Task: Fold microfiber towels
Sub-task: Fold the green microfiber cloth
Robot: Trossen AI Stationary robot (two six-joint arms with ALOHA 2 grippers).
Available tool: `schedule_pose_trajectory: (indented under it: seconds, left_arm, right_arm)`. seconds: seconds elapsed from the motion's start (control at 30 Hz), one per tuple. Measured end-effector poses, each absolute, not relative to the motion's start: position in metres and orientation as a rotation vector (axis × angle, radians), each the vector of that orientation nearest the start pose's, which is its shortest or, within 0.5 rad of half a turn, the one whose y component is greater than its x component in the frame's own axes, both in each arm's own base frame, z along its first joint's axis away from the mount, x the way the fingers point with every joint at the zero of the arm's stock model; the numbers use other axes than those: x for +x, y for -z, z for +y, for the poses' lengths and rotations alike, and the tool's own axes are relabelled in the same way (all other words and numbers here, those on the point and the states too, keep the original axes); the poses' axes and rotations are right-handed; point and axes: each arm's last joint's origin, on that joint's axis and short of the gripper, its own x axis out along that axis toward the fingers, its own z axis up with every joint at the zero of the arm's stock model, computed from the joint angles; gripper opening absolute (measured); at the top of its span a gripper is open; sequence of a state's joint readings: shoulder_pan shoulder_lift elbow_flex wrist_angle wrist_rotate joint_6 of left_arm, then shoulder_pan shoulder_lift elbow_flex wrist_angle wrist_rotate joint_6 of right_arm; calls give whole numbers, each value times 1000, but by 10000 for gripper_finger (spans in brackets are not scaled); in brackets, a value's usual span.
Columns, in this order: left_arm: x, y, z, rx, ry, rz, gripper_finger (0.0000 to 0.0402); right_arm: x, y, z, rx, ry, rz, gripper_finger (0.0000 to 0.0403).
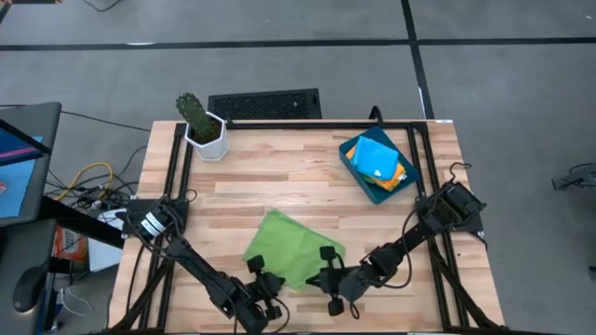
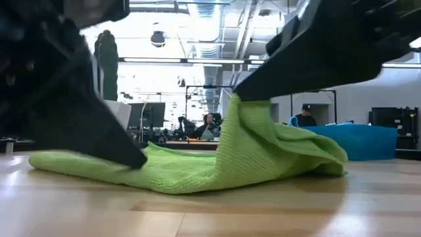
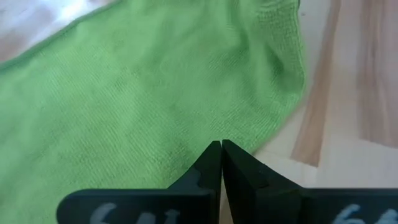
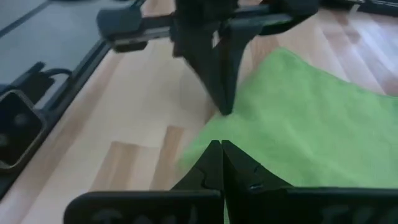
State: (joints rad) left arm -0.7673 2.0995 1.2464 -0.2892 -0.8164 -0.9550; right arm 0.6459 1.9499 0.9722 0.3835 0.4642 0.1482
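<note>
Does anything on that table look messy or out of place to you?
Only the green towel: it lies crooked near the table's front edge, one side hitched up in a rumpled ridge where the right gripper pinches it. The left gripper holds nothing. The blue tray looks tidy.

Counts on my table from the remote station

I count one lime green towel (image 1: 291, 247) at six o'clock, one dark-blue tray (image 1: 358, 174) at two o'clock holding a blue, a yellow and an orange cloth, one potted cactus (image 1: 200, 124) at eleven, two grippers
</note>
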Motion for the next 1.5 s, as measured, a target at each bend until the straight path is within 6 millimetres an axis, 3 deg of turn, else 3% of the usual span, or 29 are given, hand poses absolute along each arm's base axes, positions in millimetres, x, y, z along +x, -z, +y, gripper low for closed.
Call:
schedule_pose_trajectory:
  seconds: [0.5,0.87,1.13,1.5]
  left_arm:
    - [298,-96,-248,-84,-412,666,6]
    - [302,-96,-243,-52,-420,668,6]
    - [302,-95,-239,-20,-431,682,6]
    - [304,-95,-235,56,-412,719,6]
  right_arm:
    - [339,-142,205,-163,-254,483,15]
    - [347,-144,196,-131,-285,461,16]
    - [361,-116,204,-146,-301,489,22]
    - [386,-118,203,-181,-328,452,22]
